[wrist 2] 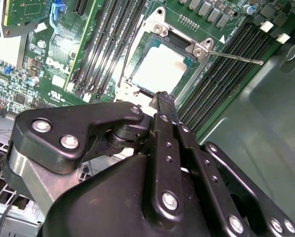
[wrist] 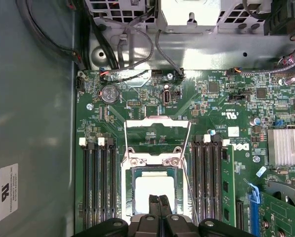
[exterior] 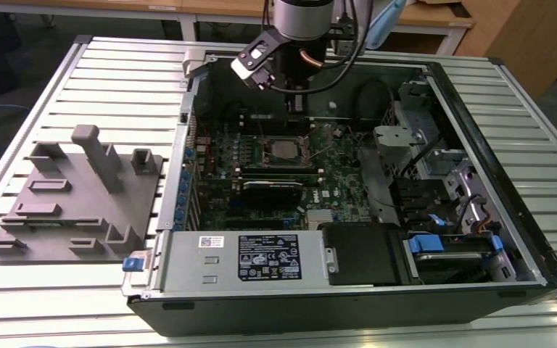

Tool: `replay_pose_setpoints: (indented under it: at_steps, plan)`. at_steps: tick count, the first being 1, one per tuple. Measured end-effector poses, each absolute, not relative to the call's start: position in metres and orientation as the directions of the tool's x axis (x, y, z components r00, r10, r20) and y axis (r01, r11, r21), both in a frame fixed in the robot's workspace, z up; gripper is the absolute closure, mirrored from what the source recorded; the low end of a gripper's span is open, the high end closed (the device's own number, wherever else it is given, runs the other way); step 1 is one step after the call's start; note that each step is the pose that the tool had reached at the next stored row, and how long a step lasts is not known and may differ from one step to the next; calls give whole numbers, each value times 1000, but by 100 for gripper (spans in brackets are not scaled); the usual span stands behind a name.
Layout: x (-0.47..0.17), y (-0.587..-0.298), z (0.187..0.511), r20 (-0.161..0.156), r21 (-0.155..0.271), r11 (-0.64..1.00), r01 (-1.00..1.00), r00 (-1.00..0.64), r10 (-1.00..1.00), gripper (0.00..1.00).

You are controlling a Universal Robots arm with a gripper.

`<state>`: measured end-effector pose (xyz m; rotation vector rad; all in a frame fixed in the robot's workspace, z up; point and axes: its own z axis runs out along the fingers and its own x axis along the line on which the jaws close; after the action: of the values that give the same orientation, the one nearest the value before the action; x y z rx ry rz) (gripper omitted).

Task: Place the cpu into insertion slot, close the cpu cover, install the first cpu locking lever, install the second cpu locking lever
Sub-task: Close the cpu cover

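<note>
First wrist view: gripper with fingers pressed tip to tip, nothing held between them. Tips poised over one edge of the cpu; contact not decidable. Cpu seated flat in the slot, pale metal top upward, dark slot frame around its visible sides. Cover standing open off the slot, hinged at the slot side farthest from the gripper, green board visible through its window. Thin wire lever alongside the slot. Long black memory slots flanking the slot on two sides.

Second wrist view: closed fingers just beside the cpu; one lever angled out from a slot corner across the memory slots.

Exterior view: gripper reaching down into the open case, near the cpu. Case lying on its side on a slatted table, board fixed to its floor, cpu and slot near the board's middle. Drive cages and cables inside the case toward the exterior view's right; labelled silver box inside along the nearest wall. Grey fixture on the table at the exterior view's left, just beside the case, well apart from the gripper.
</note>
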<state>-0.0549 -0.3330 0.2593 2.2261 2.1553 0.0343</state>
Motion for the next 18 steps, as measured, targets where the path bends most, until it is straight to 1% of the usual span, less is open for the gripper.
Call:
replay_pose_setpoints:
  at_steps: [18]
  plan:
    - [-50,-333,259,-14,46,-32,998,33,999,90]
